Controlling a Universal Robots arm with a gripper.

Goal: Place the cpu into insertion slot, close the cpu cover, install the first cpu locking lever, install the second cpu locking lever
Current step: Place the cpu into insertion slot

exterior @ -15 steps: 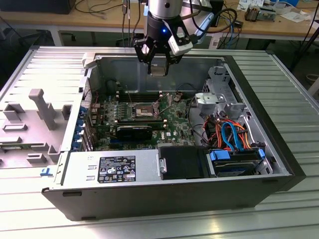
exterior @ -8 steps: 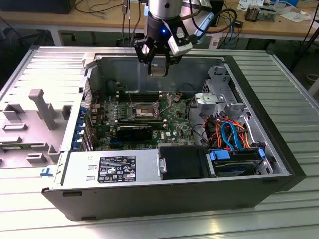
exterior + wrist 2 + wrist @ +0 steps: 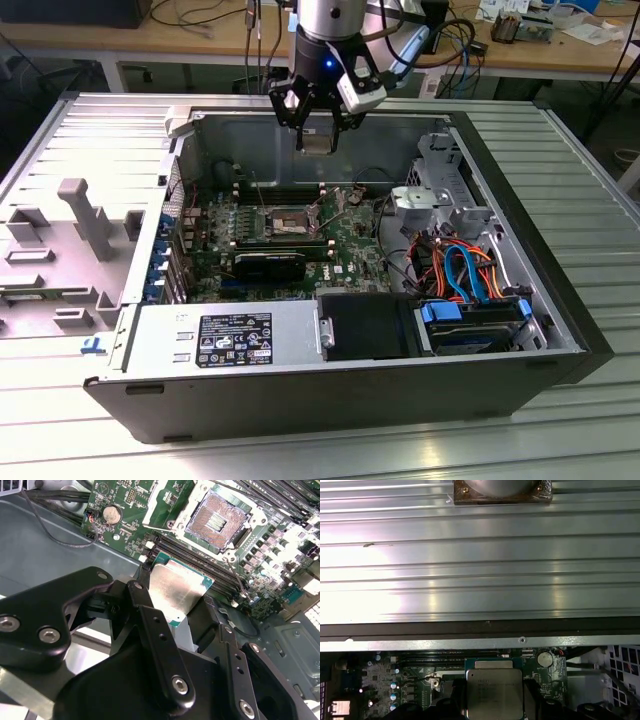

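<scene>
— Right, what's at the tool?

— My gripper (image 3: 318, 128) is clamped on the cpu (image 3: 177, 590), pinching two opposite edges. The chip hangs above the open case, touching nothing else.

— And the insertion slot (image 3: 290, 222)?

— In the exterior view it's at roughly six o'clock from the gripper, well below it on the motherboard (image 3: 350, 245). It's uncovered, with its contacts bare.

— Your worry?

— It's a thin edge grip. If the chip twists or slips in the pinch, I reckon it lands skewed and bends those contacts. Off line, a corner could catch the memory slots (image 3: 190, 555) just beside the socket, or snag the thin locking lever (image 3: 237, 580) along its rim. I can't tell from here whether the chip's notches match the socket.
</scene>
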